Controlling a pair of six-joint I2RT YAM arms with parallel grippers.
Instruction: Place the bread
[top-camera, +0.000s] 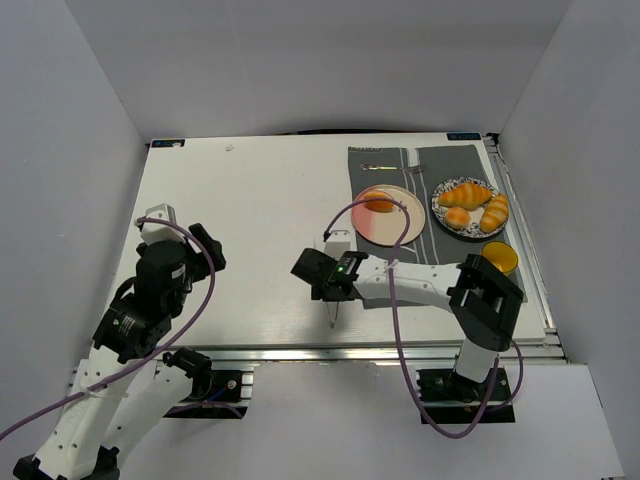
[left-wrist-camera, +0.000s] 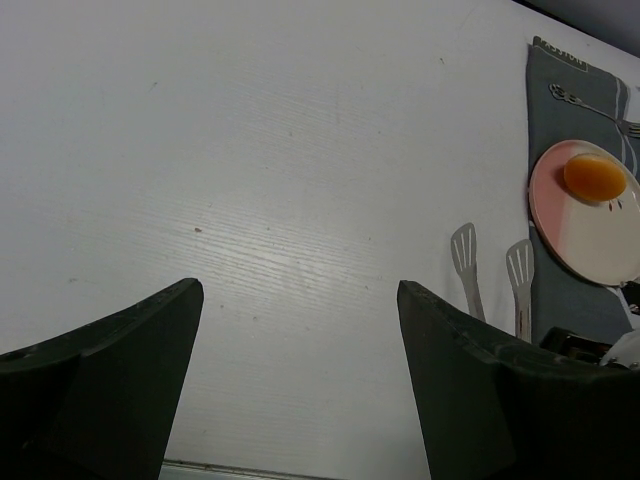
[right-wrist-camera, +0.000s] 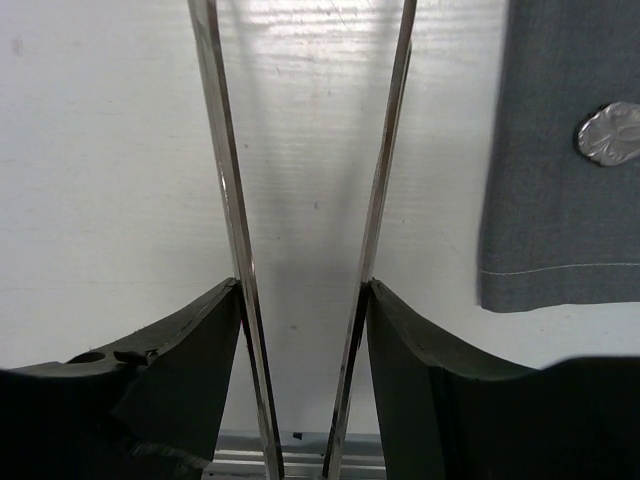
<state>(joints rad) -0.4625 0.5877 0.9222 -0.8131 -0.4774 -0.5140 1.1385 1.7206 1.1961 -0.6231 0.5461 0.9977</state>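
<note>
The bread (top-camera: 379, 203), a small glossy golden-orange bun, lies on the far-left part of the pink plate (top-camera: 398, 228); both also show in the left wrist view, bread (left-wrist-camera: 594, 177) and plate (left-wrist-camera: 600, 245). My right gripper (top-camera: 334, 275) is shut on metal tongs (right-wrist-camera: 228, 150), whose two arms spread apart over bare table; its pads (right-wrist-camera: 200, 340) press both arms. The tong tips (left-wrist-camera: 463, 248) are empty and lie left of the plate. My left gripper (top-camera: 207, 247) is open and empty over the table's left side, as the left wrist view (left-wrist-camera: 300, 290) shows.
A grey mat (top-camera: 445, 162) lies under the plates; its edge shows in the right wrist view (right-wrist-camera: 560, 160). A patterned plate (top-camera: 440, 207) holds croissants (top-camera: 466, 194). A yellow cup (top-camera: 500, 257) stands at the right. A fork (left-wrist-camera: 585, 97) lies on the mat.
</note>
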